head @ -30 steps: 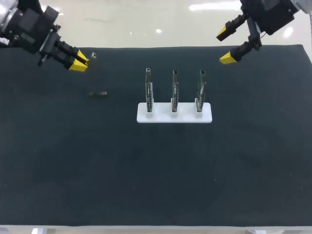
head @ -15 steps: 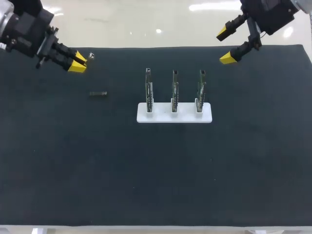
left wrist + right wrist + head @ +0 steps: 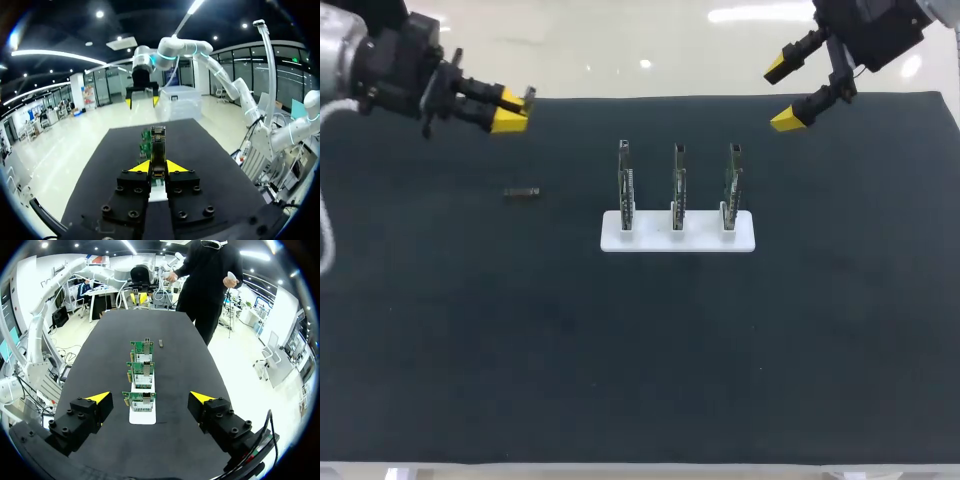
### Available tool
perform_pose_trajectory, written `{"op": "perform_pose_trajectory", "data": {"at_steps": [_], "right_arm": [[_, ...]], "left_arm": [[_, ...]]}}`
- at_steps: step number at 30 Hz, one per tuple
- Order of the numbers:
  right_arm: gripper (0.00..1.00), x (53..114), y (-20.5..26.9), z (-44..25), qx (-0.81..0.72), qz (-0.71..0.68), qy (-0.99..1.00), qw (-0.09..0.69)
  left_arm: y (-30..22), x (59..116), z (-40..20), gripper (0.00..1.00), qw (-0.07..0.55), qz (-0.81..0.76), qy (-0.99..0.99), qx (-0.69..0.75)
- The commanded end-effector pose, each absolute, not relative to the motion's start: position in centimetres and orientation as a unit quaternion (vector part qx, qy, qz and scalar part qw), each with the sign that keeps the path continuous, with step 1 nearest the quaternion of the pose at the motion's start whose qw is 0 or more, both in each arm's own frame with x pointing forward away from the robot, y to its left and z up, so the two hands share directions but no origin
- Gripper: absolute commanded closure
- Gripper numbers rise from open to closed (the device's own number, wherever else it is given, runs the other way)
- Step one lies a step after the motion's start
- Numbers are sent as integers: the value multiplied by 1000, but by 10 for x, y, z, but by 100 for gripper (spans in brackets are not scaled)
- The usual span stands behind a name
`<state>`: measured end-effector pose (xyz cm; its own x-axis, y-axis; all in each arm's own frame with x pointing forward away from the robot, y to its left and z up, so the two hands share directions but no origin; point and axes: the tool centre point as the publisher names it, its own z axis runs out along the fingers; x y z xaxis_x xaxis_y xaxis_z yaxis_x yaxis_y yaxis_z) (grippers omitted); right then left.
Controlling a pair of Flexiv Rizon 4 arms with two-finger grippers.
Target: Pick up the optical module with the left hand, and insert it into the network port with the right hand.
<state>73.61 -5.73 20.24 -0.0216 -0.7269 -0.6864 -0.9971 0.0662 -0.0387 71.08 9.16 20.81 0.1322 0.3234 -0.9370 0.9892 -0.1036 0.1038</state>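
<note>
The first half of the task looks done. The left gripper [image 3: 510, 108] hangs above the table [image 3: 640, 350] at about ten o'clock from the white stand [image 3: 677, 233], its fingers clamped on the module [image 3: 528, 97]. In the left wrist view the module [image 3: 158, 145] sticks out straight ahead between the two yellow tips, lifted clear of the cloth and aimed toward the stand.

What is left, as I judge it, is the insertion. The right gripper [image 3: 780, 95] holds nothing. Its fingers stand wide apart, and it hovers at about one o'clock from the stand, well apart from both the module and the left gripper. The three boards [image 3: 678, 185] stand upright in a row on the stand, and none has anything pushed into its port as far as the pictures show.

A second small dark piece [image 3: 522, 192] lies flat on the table at nine o'clock from the stand, untouched. It is too small to tell what it is.
</note>
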Motion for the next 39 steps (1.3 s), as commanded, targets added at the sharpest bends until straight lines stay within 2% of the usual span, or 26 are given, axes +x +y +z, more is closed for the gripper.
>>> {"op": "perform_pose_trajectory", "data": {"at_steps": [1, 11, 23, 39], "right_arm": [[0, 736, -57, 202, -640, 240, 673, 283], [0, 736, -57, 202, -640, 240, 673, 283], [0, 736, -57, 202, -640, 240, 673, 283], [0, 736, -57, 202, -640, 240, 673, 283]], "left_arm": [[65, 706, 203, 100, 463, -435, 511, 579], [14, 701, 221, 100, 495, -489, 485, 529], [-34, 700, 216, 100, 493, -505, 475, 526], [-50, 707, 211, 100, 485, -512, 468, 532]]}}
